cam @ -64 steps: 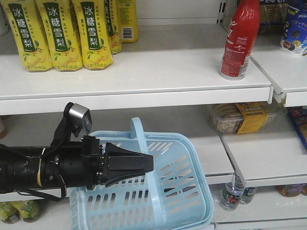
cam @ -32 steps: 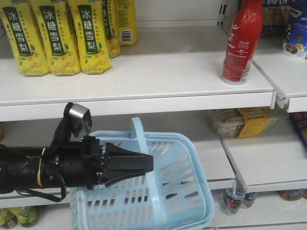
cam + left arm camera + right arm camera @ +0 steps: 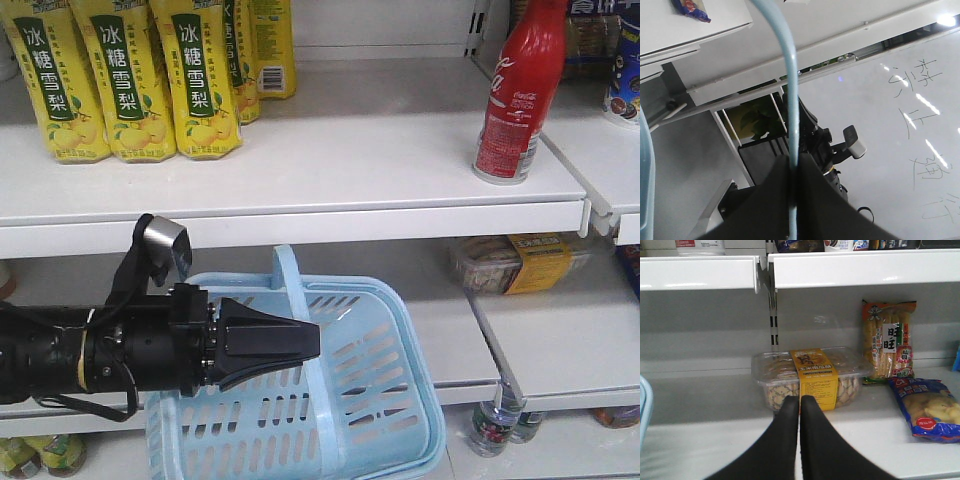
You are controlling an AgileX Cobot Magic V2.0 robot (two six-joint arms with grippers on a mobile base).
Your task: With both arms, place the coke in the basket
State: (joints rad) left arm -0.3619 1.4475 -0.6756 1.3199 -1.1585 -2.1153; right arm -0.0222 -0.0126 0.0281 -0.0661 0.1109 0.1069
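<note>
The left gripper (image 3: 791,167) is clamped shut on the hoop handle (image 3: 792,90) of the light-blue basket (image 3: 240,410). In the wrist view the two dark fingers meet around the thin blue strip. In the front view the basket hangs from that arm, in front of the shelving and below the upper shelf (image 3: 350,150).

The right gripper (image 3: 800,402) has its fingers pressed together with nothing between them. It faces a clear biscuit box with a yellow label (image 3: 812,377) on the middle shelf (image 3: 715,390), so it sits a level below where it needs to be. It does not show in the front view.

The coke (image 3: 520,95) stands upright at the right end of the upper shelf, close to the front edge. It is well apart from the yellow pear-drink bottles (image 3: 120,80) at the left and untouched by either arm.

The carrying half of the job looks settled, but the picking half has not begun. The next move would probably be for the right arm to rise to the upper shelf, spread its fingers and close around the bottle's red body (the wide lower part rather than the slim neck). With the bottle so near the edge, an off-centre approach could tip it forward off the shelf.
</note>
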